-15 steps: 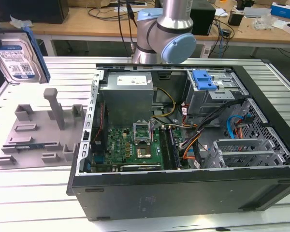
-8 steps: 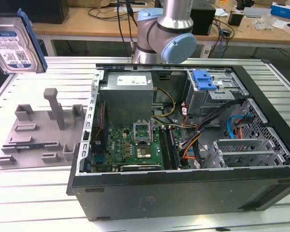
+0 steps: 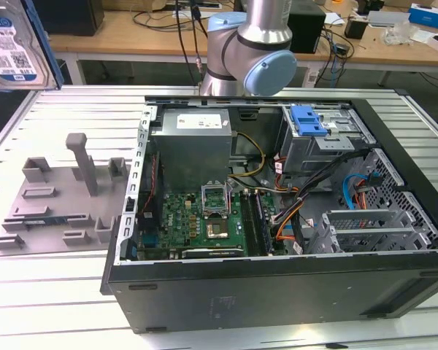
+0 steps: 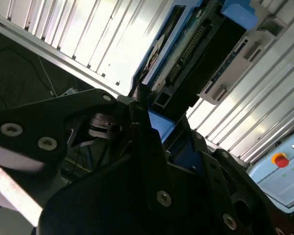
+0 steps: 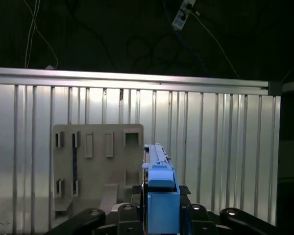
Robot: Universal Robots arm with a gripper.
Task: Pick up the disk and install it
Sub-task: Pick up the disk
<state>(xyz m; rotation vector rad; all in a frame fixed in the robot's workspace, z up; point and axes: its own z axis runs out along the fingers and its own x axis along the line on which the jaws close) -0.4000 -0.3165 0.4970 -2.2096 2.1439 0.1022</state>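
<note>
Your gripper (image 5: 161, 218) is pinching the disk (image 5: 159, 183), a flat rectangular silver-grey hard drive with a blue-and-white label, framed by a blue plastic carrier bracket. In the first wrist view the disk stands edge-on between the black fingers (image 5: 195, 213), which press on the blue carrier from both sides. In the second wrist view a black finger (image 4: 147, 142) lies against the blue bracket. The disk (image 4: 201, 58) shows its dark underside and a row of connector pins as it reaches away from the gripper (image 4: 159, 125).

In the exterior view the disk (image 3: 11, 40) sits at the exterior view's upper left. It is held in the air above the ribbed aluminium table (image 3: 51, 292), with its label towards the camera. It is well apart from the open black computer case (image 3: 277, 292), which lies on its side on the table.

Beneath the disk, a grey plastic fixture (image 3: 58, 197) with slots and an upright post rests on the table just beside the case. The first wrist view shows this fixture (image 5: 98, 161) below the held disk.

Inside the case you have a green circuit board (image 3: 204, 219), a big grey metal box with a white sticker (image 3: 192, 146), and a small blue ribbed latch (image 3: 309, 120) on top of a metal drive cage. The silver and pale blue arm (image 3: 252, 44) rises behind the case.
</note>
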